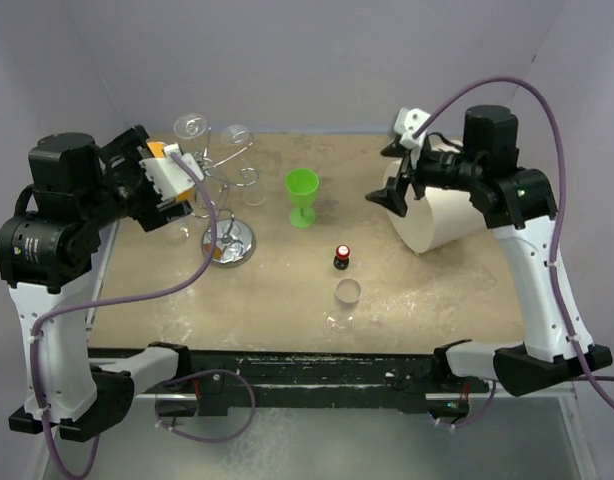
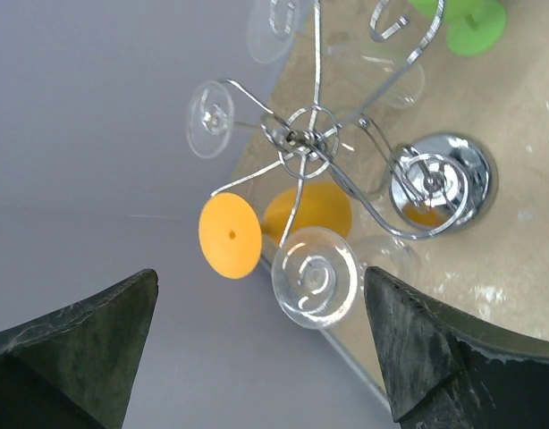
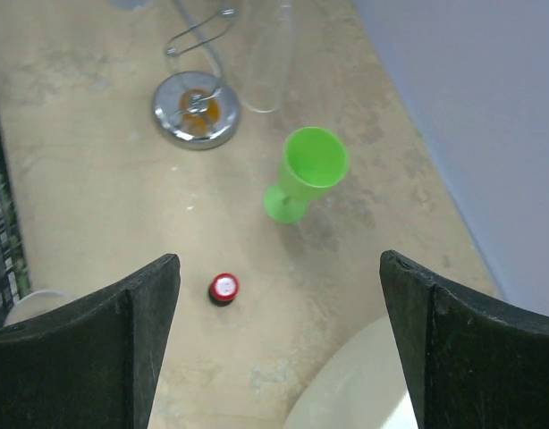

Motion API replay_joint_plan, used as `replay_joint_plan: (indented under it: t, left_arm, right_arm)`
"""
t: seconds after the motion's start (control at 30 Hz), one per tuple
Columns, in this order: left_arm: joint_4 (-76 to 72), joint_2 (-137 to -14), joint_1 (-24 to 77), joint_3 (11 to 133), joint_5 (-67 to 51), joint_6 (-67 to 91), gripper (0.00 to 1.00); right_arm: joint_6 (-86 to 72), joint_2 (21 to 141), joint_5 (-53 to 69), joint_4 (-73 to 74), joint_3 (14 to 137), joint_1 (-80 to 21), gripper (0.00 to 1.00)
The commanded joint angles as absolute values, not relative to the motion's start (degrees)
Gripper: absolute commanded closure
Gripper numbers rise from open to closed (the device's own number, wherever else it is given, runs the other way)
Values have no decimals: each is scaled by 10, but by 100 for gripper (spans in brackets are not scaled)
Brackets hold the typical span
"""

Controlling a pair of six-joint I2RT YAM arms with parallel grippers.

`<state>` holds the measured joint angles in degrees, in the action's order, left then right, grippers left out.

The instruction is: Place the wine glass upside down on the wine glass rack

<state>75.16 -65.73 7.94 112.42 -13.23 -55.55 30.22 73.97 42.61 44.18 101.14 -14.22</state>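
Observation:
The silver wine glass rack (image 1: 232, 243) stands at the table's left, its shiny disc base (image 2: 440, 183) and curled wire arms (image 2: 301, 143) filling the left wrist view. A clear wine glass (image 2: 315, 277) hangs upside down from one arm, round foot up. My left gripper (image 2: 259, 286) is open, its fingers wide on either side of that foot and not touching it. An orange glass (image 2: 230, 235) and another clear one (image 2: 210, 119) also hang from the rack. My right gripper (image 3: 276, 268) is open and empty, high over the table's right side.
A green wine glass (image 1: 303, 195) stands upright at the centre. A small red-capped bottle (image 1: 342, 257) and a clear glass (image 1: 345, 300) sit nearer the front. A big white cylinder (image 1: 437, 215) lies under the right arm. The left wall is close to the rack.

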Motion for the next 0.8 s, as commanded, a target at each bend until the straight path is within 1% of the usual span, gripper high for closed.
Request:
replay_joint_plan:
  t: [0.0, 0.2, 0.37, 0.5, 0.67, 0.77]
  left_arm:
    - [620, -665, 81, 1141, -128, -422, 1]
    - [524, -694, 79, 1139, -53, -341, 1]
    - [478, -705, 73, 1113, -5, -333, 1]
    - [450, -721, 63, 1101, 45, -337, 1]
    - [442, -740, 53, 1108, 44, -327, 1]
    - [442, -745, 52, 1111, 34, -327, 1]
  right_arm:
    - [374, 735, 417, 536, 1004, -209, 6]
    - [403, 738, 389, 578, 944, -284, 8]
    - [409, 737, 339, 588, 885, -357, 12]
    - [411, 743, 327, 599, 857, -393, 16]
    - [406, 755, 306, 600, 837, -425, 21]
    - [408, 768, 290, 608, 832, -440, 27]
